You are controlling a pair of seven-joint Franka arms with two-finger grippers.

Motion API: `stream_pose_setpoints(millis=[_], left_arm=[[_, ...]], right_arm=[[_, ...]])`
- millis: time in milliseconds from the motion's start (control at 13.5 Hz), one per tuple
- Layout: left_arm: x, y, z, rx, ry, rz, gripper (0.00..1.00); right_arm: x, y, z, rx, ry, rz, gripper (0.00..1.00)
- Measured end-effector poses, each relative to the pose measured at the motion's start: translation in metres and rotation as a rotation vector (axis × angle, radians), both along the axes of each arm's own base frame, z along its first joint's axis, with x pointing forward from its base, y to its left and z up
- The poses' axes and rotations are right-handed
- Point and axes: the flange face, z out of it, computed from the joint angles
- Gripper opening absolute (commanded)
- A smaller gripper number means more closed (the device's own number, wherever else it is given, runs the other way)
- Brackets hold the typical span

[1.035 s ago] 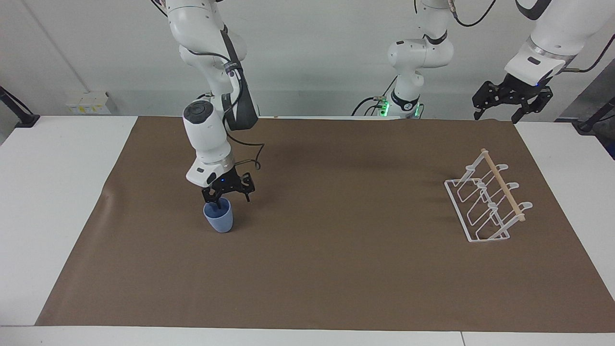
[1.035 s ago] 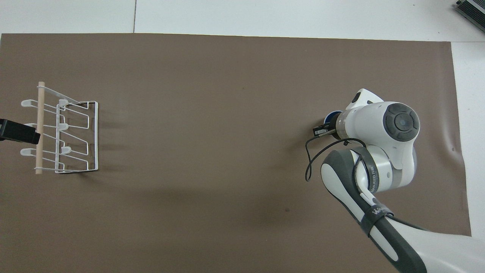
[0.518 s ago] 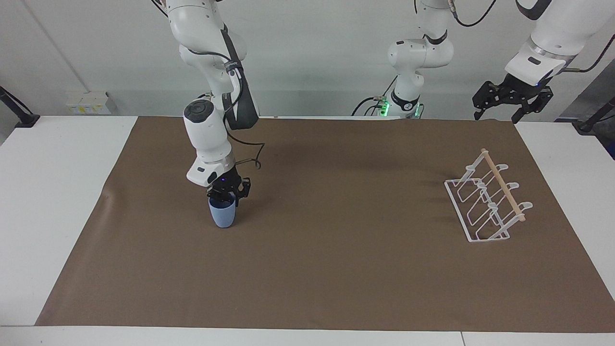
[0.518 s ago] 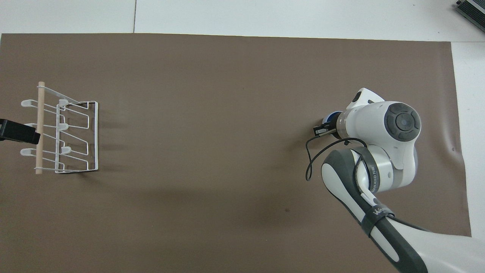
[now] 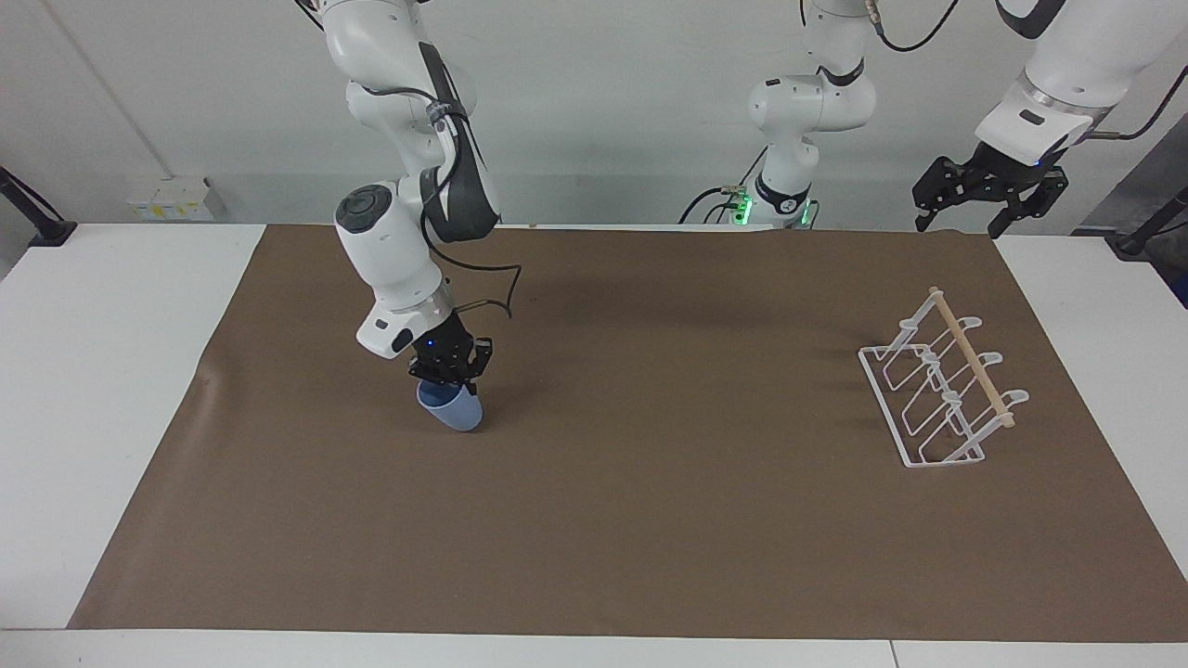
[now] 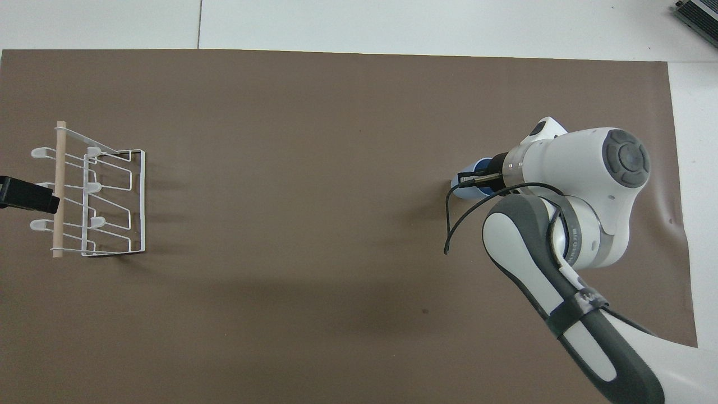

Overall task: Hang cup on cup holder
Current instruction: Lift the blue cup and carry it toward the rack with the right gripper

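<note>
A light blue cup (image 5: pixel 452 408) hangs tilted just above the brown mat, its rim clamped by my right gripper (image 5: pixel 444 380), which is shut on it. In the overhead view a good part of the cup (image 6: pixel 463 189) shows past the right gripper (image 6: pixel 477 179) and wrist. The white wire cup holder (image 5: pixel 937 390) with a wooden rod along its top stands toward the left arm's end of the table, and its prongs are bare (image 6: pixel 95 196). My left gripper (image 5: pixel 986 195) waits open, raised above the mat's corner near the robots, and only its tip (image 6: pixel 25 193) enters the overhead view beside the rack.
A brown mat (image 5: pixel 650 520) covers most of the white table (image 5: pixel 93 371). A loose black cable (image 6: pixel 457 224) loops off the right wrist. The right arm's bulk (image 6: pixel 566 224) hides the mat beneath it in the overhead view.
My right gripper closed on the cup's rim, then lifted and tilted it, shifting slightly toward the left arm's end. The left arm and the rack stayed still.
</note>
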Motion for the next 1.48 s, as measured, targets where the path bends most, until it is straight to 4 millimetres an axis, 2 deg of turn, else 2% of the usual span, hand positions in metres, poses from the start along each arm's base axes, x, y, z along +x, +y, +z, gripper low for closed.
stream_pose_setpoints(millis=[296,813,1109,1331,1479], left_arm=[[0.000,0.000,0.000,0.000,0.000,0.000,1.00],[0.000,-0.005,0.000,-0.001,0.002,-0.009,1.00],[0.000,-0.007,0.000,-0.001,0.001,-0.013,1.00],[0.000,-0.009,0.000,-0.004,0.001,-0.017,1.00],[-0.001,-0.021,0.000,-0.033,0.002,-0.062,1.00]], right_arm=[[0.009,0.011,0.035,0.265,0.072,-0.110,0.00],[0.013,0.042,0.067,0.818,0.196,-0.325,0.00],[0.006,0.083,0.092,1.044,0.309,-0.410,0.00],[-0.001,0.125,0.125,1.084,0.436,-0.492,0.00],[-0.008,0.152,0.138,1.088,0.472,-0.556,0.00]])
